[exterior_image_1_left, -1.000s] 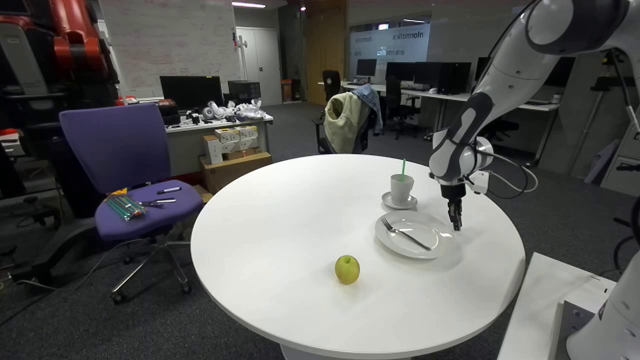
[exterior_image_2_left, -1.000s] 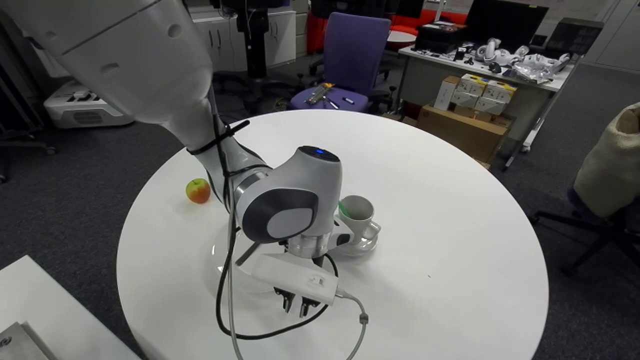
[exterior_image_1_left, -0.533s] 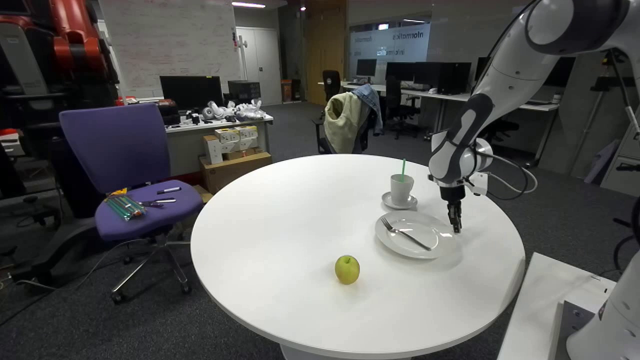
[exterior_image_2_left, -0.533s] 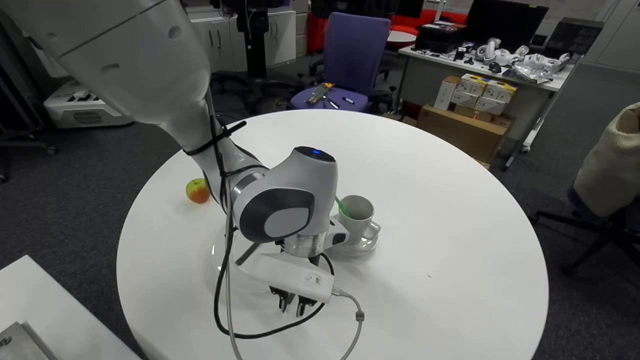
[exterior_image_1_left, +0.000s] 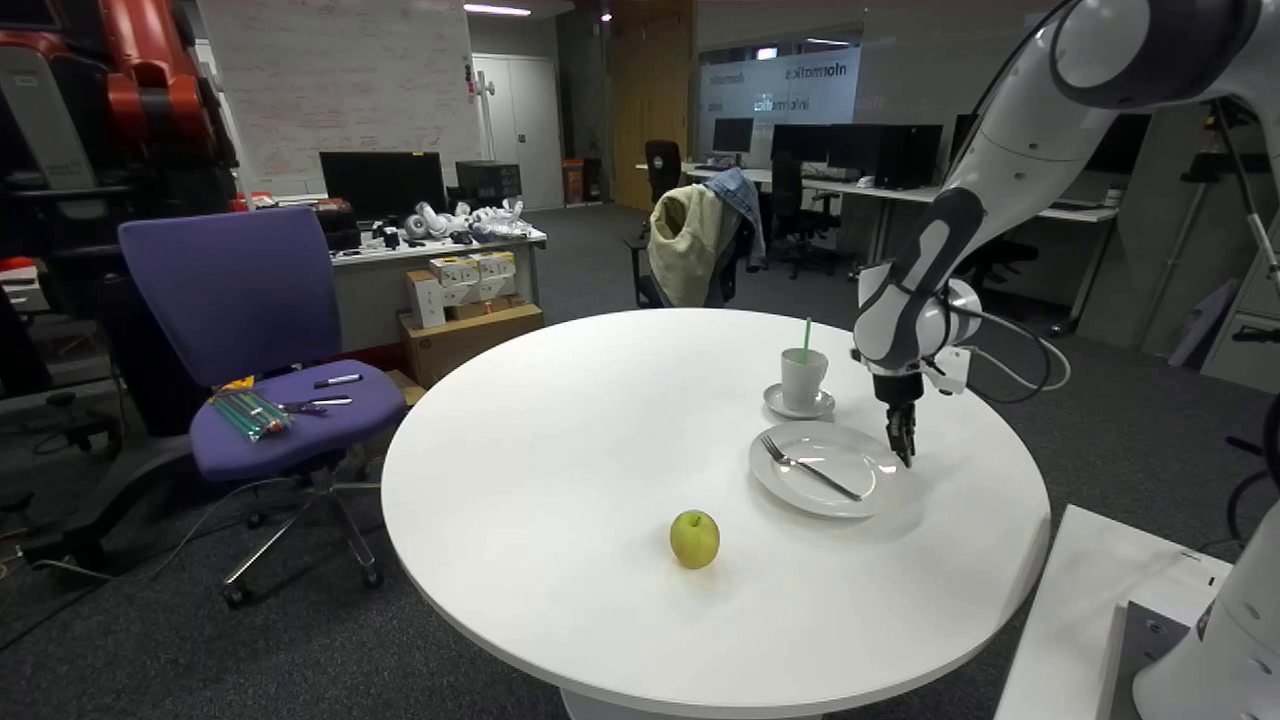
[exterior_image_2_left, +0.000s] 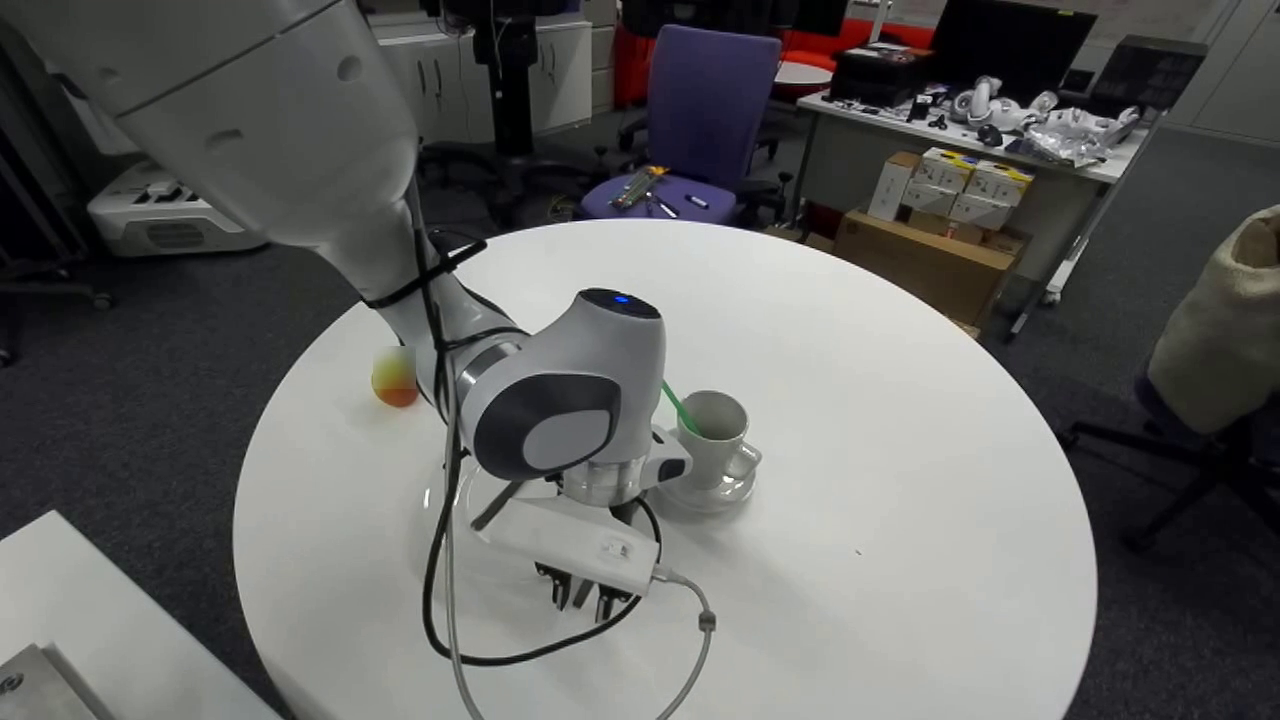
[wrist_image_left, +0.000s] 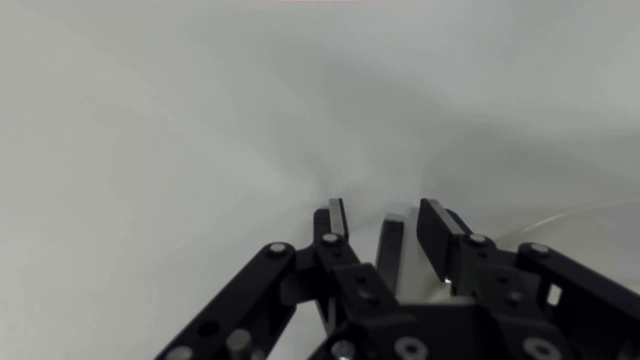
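My gripper (wrist_image_left: 381, 206) is open and low over the table, just beside the white plate's edge; it also shows in both exterior views (exterior_image_1_left: 903, 455) (exterior_image_2_left: 580, 605). A narrow dark bar, like a cutlery handle (wrist_image_left: 392, 247), lies between the two fingers with a gap on each side; it also shows in an exterior view (exterior_image_2_left: 582, 593). Its far part is hidden by the gripper. The white plate (exterior_image_1_left: 780, 487) carries a silver fork (exterior_image_1_left: 815, 470); its rim shows in the wrist view (wrist_image_left: 565, 215). The arm partly hides the plate in an exterior view.
A white cup (exterior_image_1_left: 803, 380) with a green straw (exterior_image_1_left: 807, 340) stands on a saucer (exterior_image_1_left: 778, 404) behind the plate. A yellow-green and red apple (exterior_image_1_left: 695, 540) sits on the round white table (exterior_image_1_left: 560, 480). A purple chair (exterior_image_1_left: 240, 300) and the robot's white stand (exterior_image_1_left: 1090, 600) are near.
My gripper has shifted slightly toward the plate and the dark bar now shows between its fingers instead of beside one finger. Cup, plate, fork and apple have not moved.
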